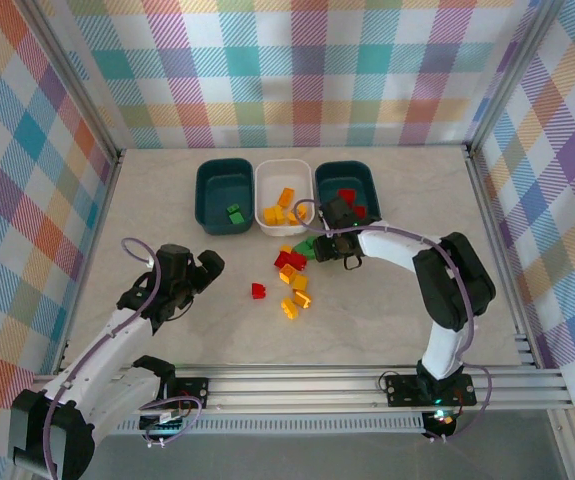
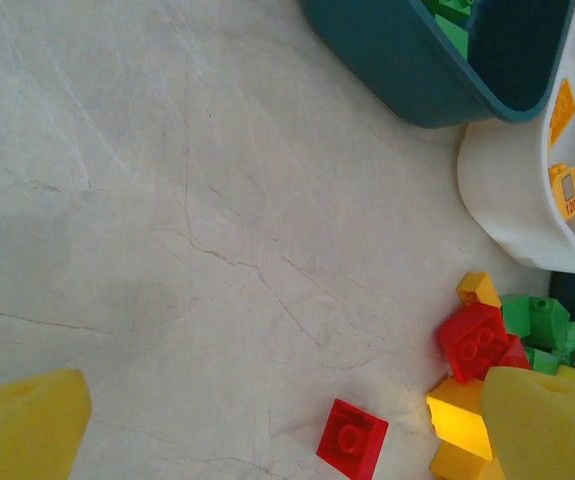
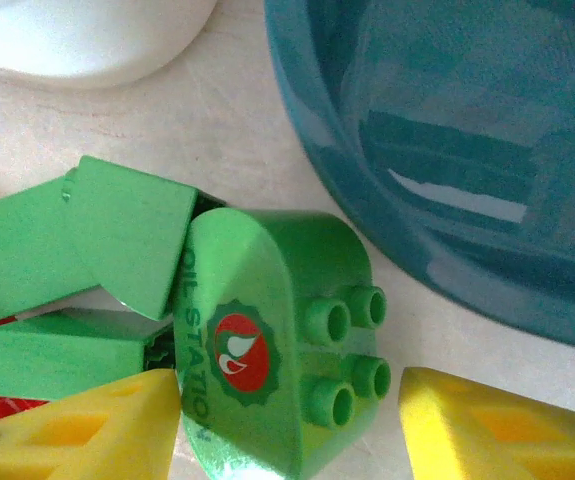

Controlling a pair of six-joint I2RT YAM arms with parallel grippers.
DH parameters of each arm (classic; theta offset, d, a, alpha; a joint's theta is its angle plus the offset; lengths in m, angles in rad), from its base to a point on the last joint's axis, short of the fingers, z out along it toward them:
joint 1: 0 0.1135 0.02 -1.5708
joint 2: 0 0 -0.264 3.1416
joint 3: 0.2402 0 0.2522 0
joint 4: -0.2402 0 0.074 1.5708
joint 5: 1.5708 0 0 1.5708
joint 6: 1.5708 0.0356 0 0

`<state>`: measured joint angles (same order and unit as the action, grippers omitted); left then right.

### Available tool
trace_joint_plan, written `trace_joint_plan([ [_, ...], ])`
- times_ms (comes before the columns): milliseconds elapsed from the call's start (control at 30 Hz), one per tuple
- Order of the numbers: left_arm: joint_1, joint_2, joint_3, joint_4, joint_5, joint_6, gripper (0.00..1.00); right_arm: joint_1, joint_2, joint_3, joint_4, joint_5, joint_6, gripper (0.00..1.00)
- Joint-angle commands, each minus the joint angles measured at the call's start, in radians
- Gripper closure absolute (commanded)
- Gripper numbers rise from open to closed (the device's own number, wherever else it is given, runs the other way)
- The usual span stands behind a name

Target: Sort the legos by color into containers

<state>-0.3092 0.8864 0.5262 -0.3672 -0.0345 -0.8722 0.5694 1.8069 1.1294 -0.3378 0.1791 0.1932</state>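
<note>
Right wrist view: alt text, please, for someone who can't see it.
A green OIL STATION brick lies between the yellow jaws. More green bricks sit left, a teal bin upper right, a white bin upper left.

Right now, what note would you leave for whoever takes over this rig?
Left gripper open, over bare table left of the pile.
Right gripper straddles a green brick beside the right teal bin; grip unclear.
Done: some greens in left teal bin, yellows in white bin, reds in right teal bin.
Left: mixed pile before the bins, plus one stray red.
</note>
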Motion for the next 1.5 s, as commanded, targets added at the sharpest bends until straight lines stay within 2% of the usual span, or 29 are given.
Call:
trace_joint_plan([
  [0, 0.009, -0.01, -0.008, -0.006, 0.013, -0.002, 0.0, -0.005, -0.007, -0.009, 0.0, -0.039, -0.014, 0.41],
  [567, 0.009, 0.0, -0.008, 0.003, 0.03, 0.01, 0.0, -0.005, 0.056, -0.008, 0.022, -0.047, 0.006, 0.46],
  [767, 0.009, 0.003, -0.005, 0.005, 0.03, 0.015, 0.0, -0.003, -0.007, -0.05, 0.038, -0.047, 0.018, 0.55],
  [1200, 0.009, 0.028, 0.005, 0.024, 0.037, 0.018, 0.0, 0.003, -0.173, -0.125, 0.045, -0.058, 0.046, 0.62],
  [1367, 0.019, 0.019, 0.006, -0.005, 0.003, 0.027, 0.0, 0.063, -0.25, -0.087, 0.01, -0.06, 0.062, 0.62],
  [1467, 0.065, 0.024, -0.003, 0.009, 0.032, 0.032, 0.0, 0.113, -0.243, -0.018, 0.025, -0.091, 0.082, 0.62],
])
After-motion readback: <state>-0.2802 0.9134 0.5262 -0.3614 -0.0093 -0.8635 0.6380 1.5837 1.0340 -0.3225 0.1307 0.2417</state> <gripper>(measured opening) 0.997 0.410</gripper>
